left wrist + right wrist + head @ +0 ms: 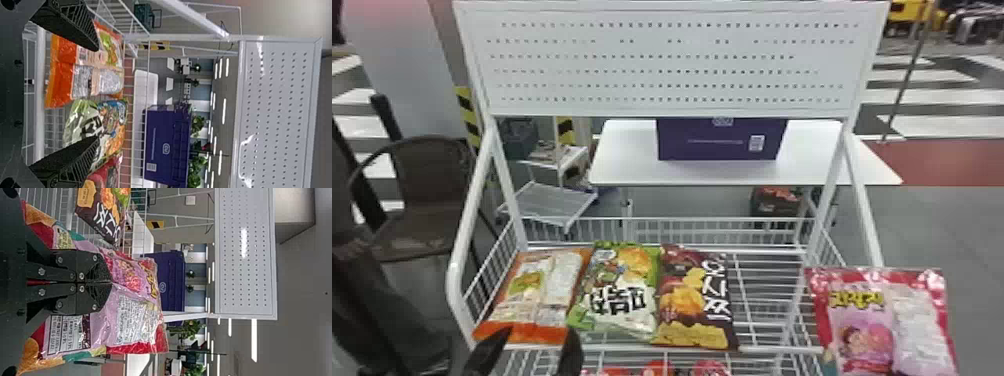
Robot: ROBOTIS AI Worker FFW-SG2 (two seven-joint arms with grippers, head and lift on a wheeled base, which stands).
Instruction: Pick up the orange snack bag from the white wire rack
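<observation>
Likely pre-grasp: advance wide, empty left gripper onto orange bag, rack's left edge; right gripper shut empty against pink bag

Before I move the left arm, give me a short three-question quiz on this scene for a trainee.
1. True or false: the right claw is clamped on the pink snack bag.
2. On the white wire rack, what lies between the orange snack bag and the brown snack bag?
A) purple box
B) green snack bag
C) pink snack bag
3. Fill in, open or shut: the left claw is ____.

Key: 1 false; 2 B; 3 open.
</observation>
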